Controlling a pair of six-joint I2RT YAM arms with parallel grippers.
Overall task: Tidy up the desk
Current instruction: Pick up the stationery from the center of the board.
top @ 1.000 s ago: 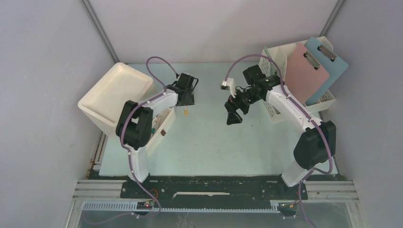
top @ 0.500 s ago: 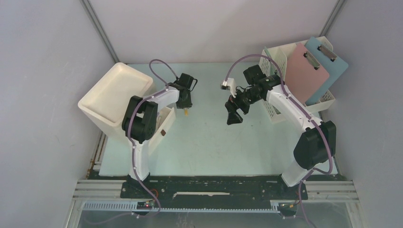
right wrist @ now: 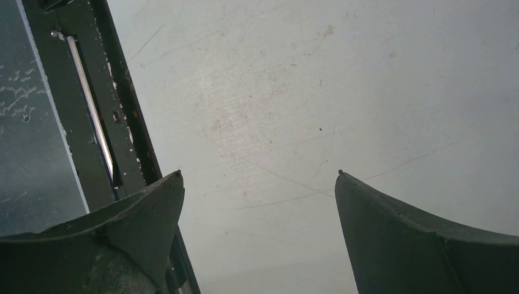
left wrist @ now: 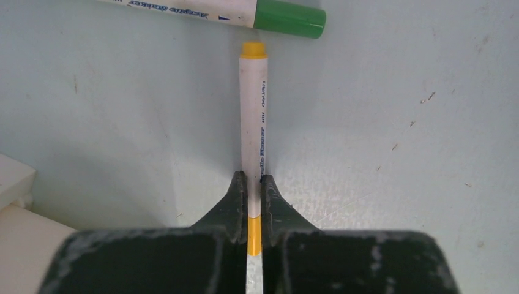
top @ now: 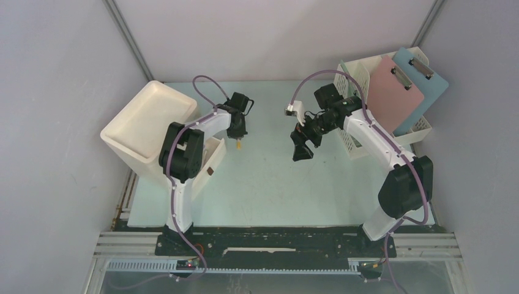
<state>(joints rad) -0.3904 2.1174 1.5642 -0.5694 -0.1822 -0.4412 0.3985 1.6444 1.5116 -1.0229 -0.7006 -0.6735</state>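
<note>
On the pale mint desk (top: 275, 184) lies a white marker with yellow ends (left wrist: 253, 122). My left gripper (left wrist: 251, 177) is shut on its rear end, the fingers pressed against both sides of the barrel. From above, the yellow marker (top: 238, 144) pokes out below the left gripper (top: 237, 132). A green-capped marker (left wrist: 269, 15) lies crosswise just beyond its tip. My right gripper (top: 301, 147) hangs above the desk's middle, open and holding nothing (right wrist: 258, 174).
A white bin (top: 150, 122) stands at the left, with a small white box (top: 211, 156) beside it, just left of the left gripper. A white perforated file rack (top: 358, 79) at the back right holds a pink clipboard (top: 395, 92) and a blue clipboard (top: 422, 86).
The left gripper's jaws have closed onto the yellow marker, and the left arm has drawn in slightly. The right arm has not moved.
</note>
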